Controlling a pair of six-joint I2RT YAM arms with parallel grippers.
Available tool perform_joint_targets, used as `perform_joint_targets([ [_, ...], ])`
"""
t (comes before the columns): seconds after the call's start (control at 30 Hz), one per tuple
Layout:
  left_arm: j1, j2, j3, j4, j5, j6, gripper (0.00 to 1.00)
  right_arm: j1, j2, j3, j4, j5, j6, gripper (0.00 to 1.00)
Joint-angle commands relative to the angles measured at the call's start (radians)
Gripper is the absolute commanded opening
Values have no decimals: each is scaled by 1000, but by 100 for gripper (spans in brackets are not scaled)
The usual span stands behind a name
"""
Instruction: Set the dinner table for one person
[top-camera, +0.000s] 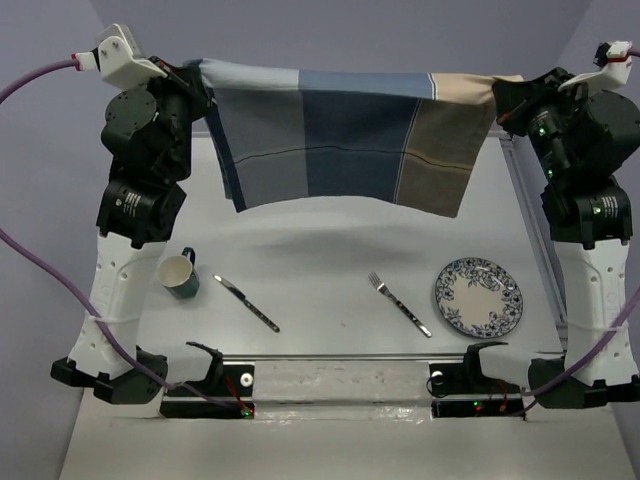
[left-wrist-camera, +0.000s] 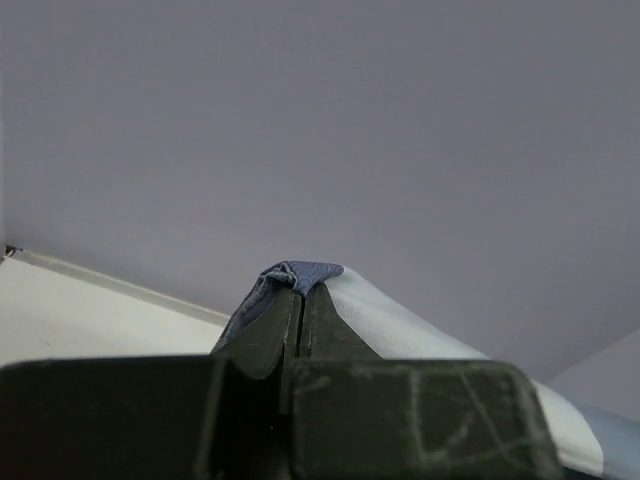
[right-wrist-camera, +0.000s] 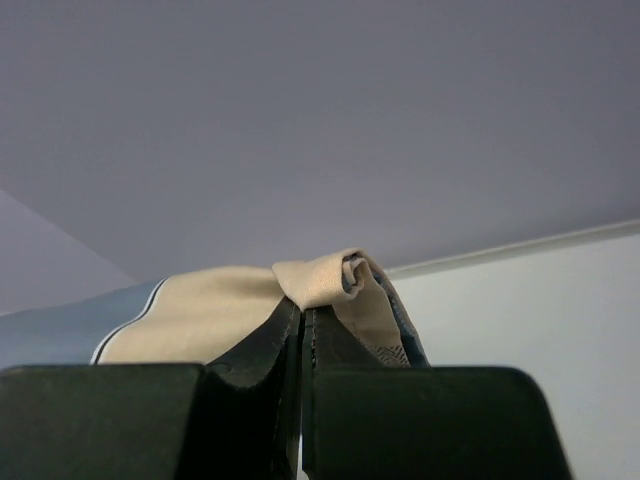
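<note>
A blue-and-tan striped placemat (top-camera: 345, 135) hangs stretched in the air above the far half of the dinner table (top-camera: 330, 255). My left gripper (top-camera: 197, 72) is shut on its blue corner (left-wrist-camera: 300, 272). My right gripper (top-camera: 503, 92) is shut on its tan corner (right-wrist-camera: 335, 275). Both wrist views show the fingers pressed together with cloth bunched over the tips. On the near part of the table are a green mug (top-camera: 179, 274) standing upright, a knife (top-camera: 247, 303), a fork (top-camera: 399, 303) and a blue-patterned plate (top-camera: 478, 297).
A metal rail (top-camera: 350, 356) runs along the near edge between the arm bases. A second rail (top-camera: 530, 215) borders the table's right side. Purple cables (top-camera: 30, 260) loop off the left arm.
</note>
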Motion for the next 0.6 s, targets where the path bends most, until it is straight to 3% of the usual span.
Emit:
perform_joint_targets([
  [0.0,-1,29,25,-13,-29,64,0,7,59,71,-50,80,-53,0],
  [0.17,17,82,-25,12,-24,77,0,7,142,119,-50,88,-77,0],
  [0.3,106,174,-12,9,84,37,0,7,280,177,-50,71,-89,0],
  [0.43,132,345,167,-35,122,32,0,-14,418,296,-39,50,-83,0],
  [0.5,132,459,370,-98,143,5,0,-26,510,417,-44,19,-67,0],
  [0.57,134,478,438,-77,180,-29,0,-51,556,502,-53,-14,-42,0],
])
